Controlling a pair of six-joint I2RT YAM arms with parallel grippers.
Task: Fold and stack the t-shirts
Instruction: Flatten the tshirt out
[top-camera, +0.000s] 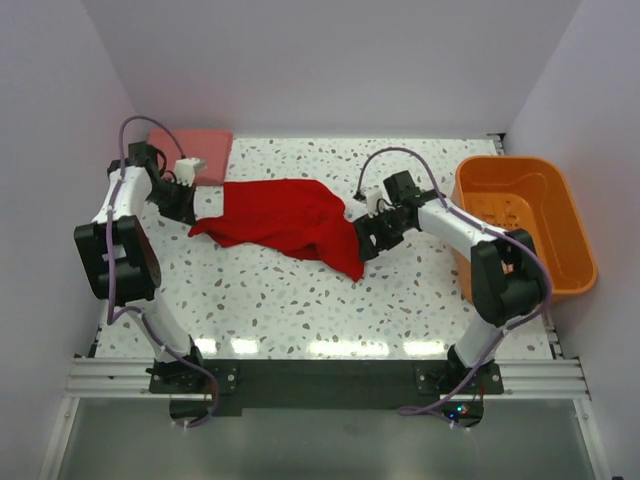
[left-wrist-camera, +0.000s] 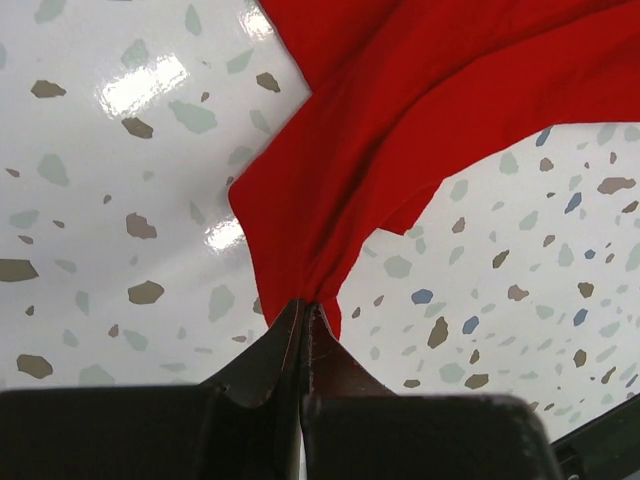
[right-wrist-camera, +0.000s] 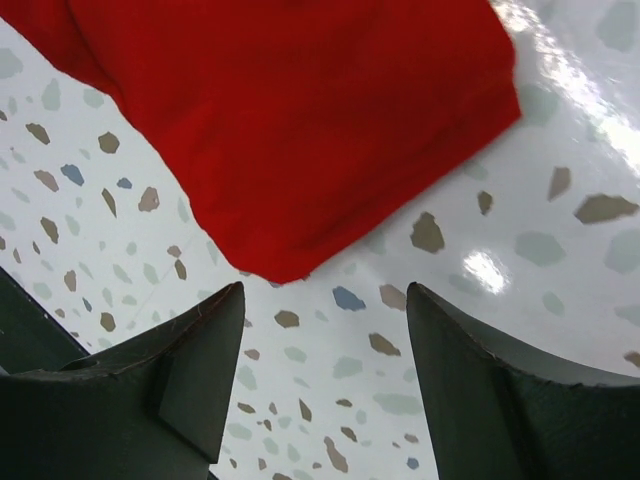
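Note:
A red t-shirt (top-camera: 285, 222) lies bunched across the middle of the speckled table. My left gripper (top-camera: 190, 213) is shut on its left edge; in the left wrist view the red cloth (left-wrist-camera: 400, 130) runs pinched into the closed fingertips (left-wrist-camera: 305, 312). My right gripper (top-camera: 366, 243) is open and empty, just right of the shirt's right end. In the right wrist view the shirt's rounded edge (right-wrist-camera: 290, 130) lies just beyond the spread fingers (right-wrist-camera: 210, 340), not between them. A folded pink shirt (top-camera: 195, 152) lies flat at the far left corner.
An orange bin (top-camera: 525, 215) stands at the right side of the table, beside my right arm. The white walls close in on the left, back and right. The table's front edge runs along the metal rail.

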